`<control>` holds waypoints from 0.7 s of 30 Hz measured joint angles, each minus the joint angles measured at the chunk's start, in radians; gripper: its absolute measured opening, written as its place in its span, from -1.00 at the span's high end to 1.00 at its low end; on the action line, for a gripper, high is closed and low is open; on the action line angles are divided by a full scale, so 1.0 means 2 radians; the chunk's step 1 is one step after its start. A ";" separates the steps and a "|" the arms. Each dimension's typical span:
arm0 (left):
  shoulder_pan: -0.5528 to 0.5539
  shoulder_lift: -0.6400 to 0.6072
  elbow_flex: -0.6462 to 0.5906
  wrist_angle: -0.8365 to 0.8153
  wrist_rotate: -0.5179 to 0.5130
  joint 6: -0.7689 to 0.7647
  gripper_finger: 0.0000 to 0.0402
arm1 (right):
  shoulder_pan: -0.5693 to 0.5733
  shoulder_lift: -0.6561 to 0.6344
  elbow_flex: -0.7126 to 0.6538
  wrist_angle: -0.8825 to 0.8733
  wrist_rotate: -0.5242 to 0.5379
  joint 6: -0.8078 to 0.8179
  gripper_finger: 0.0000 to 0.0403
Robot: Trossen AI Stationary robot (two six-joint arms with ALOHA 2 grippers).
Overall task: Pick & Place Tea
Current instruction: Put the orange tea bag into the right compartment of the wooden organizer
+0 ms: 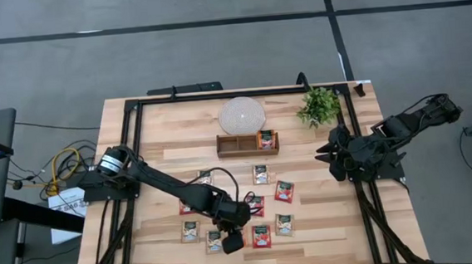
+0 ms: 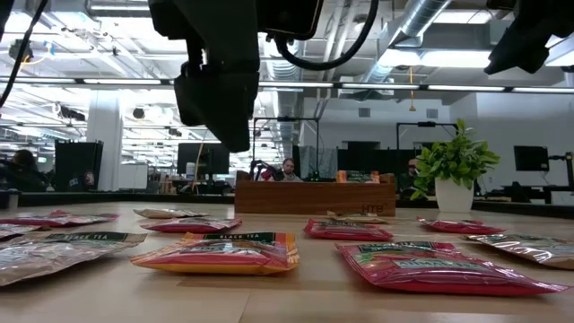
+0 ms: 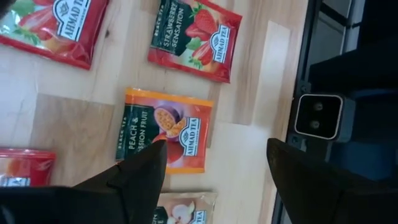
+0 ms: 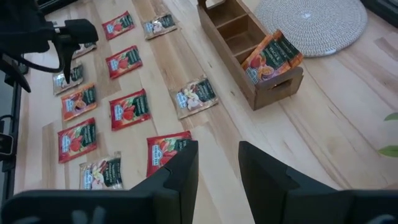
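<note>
Left arm: mine reaches from the table's left edge out over the front rows of tea sachets.
Left gripper (image 1: pixel 232 239): I hover it above the sachets near the front edge; my fingers (image 3: pixel 140 171) stand wide apart and hold nothing.
Under my left fingers: an orange peach and passion fruit sachet (image 3: pixel 164 129) lies flat on the wood, one fingertip showing over its lower edge.
Near it: a red strawberry sachet (image 3: pixel 194 38) lies just beyond, apart from the orange one; another red sachet (image 3: pixel 55 26) lies beside that.
Tea sachets on the table (image 1: pixel 284 192): scattered flat in loose rows across the middle and front, about as many pale as red.
Wooden tray (image 1: pixel 247 144): stands behind the sachets at mid-table; two orange sachets lean in its right-hand compartment, the other two look bare.
Woven round mat (image 1: pixel 241 114): lies just behind the tray.
Potted plant (image 1: pixel 319 105): stands at the back right.
Right arm: waits folded at the table's right edge.
Right gripper (image 1: pixel 329 155): my fingers (image 4: pixel 180 171) are part-way open, a clear gap between them, nothing in it.
</note>
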 joint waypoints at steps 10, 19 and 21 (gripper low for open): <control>0.000 0.000 0.000 -0.004 -0.052 -0.014 -0.34 | 0.000 0.000 0.000 0.000 0.000 0.000 0.47; 0.000 0.000 0.000 -0.028 -0.114 -0.007 -0.34 | 0.000 0.000 0.000 0.000 0.000 0.000 0.47; 0.000 0.000 0.000 -0.027 -0.122 -0.007 -0.34 | 0.000 0.000 0.000 0.000 0.000 0.000 0.47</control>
